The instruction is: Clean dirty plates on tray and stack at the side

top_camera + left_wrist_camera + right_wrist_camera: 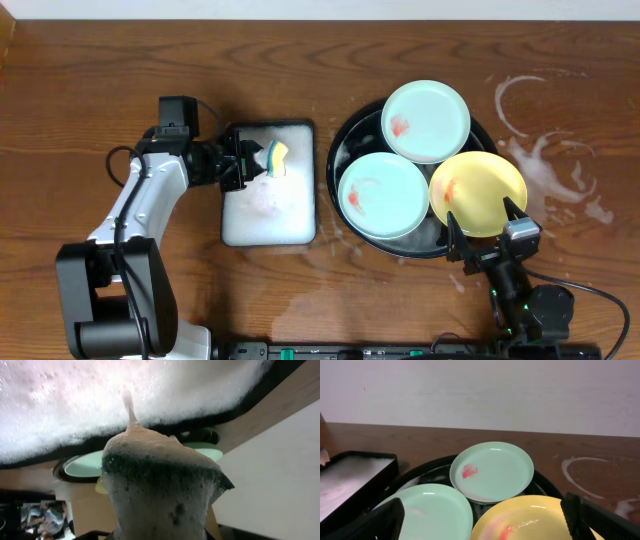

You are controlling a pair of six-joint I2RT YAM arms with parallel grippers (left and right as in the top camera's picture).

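Clamping the sponge [160, 485], foamy only in the wrist view, is the left gripper [262, 160]; the right gripper [485, 228] gapes.

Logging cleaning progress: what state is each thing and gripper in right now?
Upper pale mint-green round plate: dirty, red smear.
Lower pale mint-green round plate: dirty, red smear.
Yellow round plate: dirty, red smear.
Round black tray: holding all three plates.
Yellow-green sponge: foamy, gripped.
Black rectangular tray: foam-filled.
Left gripper: shut on sponge.
Right gripper: open, by yellow plate.
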